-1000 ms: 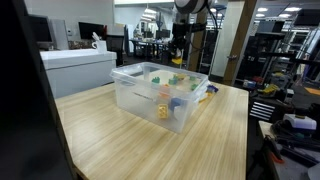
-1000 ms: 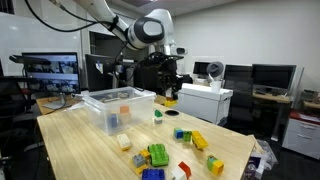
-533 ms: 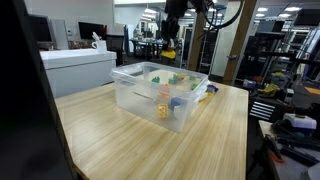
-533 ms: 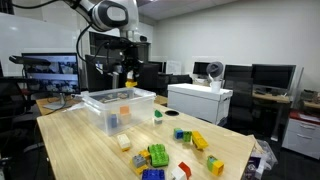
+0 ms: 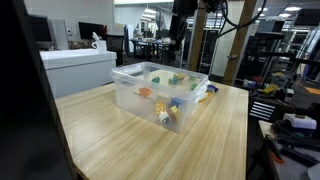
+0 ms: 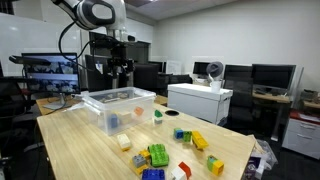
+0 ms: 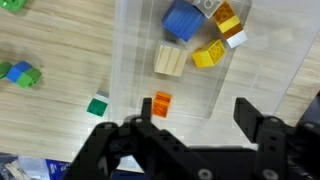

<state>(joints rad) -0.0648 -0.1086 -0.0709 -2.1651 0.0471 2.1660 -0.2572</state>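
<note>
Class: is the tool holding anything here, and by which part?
Nothing is held. The tool stands open and empty above the clear bin; an orange block sits inside the bin below it.

COUNT, wrist view | we log 1 clear bin (image 7: 265, 70) | inside it we count 1 orange block (image 7: 161, 103), 1 tan block (image 7: 169, 62), 1 blue block (image 7: 182, 20), 2 yellow blocks (image 7: 208, 55) | a pale piece (image 7: 235, 39) beside them may be a sixth block | on the table (image 7: 60, 50) we count 3 green blocks (image 7: 97, 106)
</note>
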